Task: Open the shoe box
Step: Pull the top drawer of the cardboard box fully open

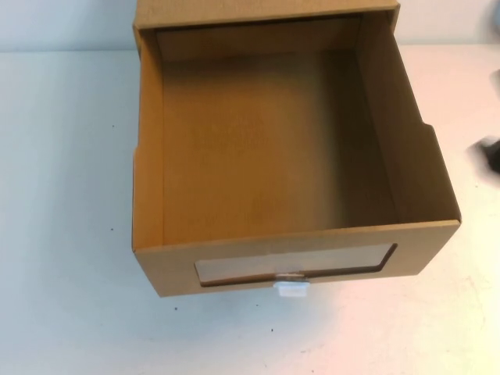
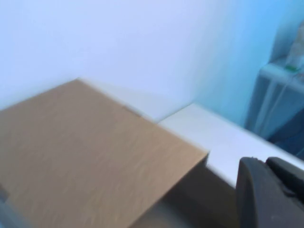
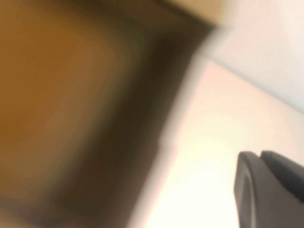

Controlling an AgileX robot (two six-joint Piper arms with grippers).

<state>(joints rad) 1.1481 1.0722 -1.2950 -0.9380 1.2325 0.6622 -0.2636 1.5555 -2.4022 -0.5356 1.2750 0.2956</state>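
The brown cardboard shoe box is a drawer type, and its drawer stands pulled out toward me, empty inside. Its front panel has a clear window and a small white pull tab. My right gripper is shut with nothing in it, off the box's right side over the table; it shows as a dark blur at the right edge of the high view. My left gripper hangs shut and empty beside the box's flat top. It is outside the high view.
The white table surrounds the box on the left, right and front. The box's outer sleeve sits at the far edge. A pale wall rises behind the table.
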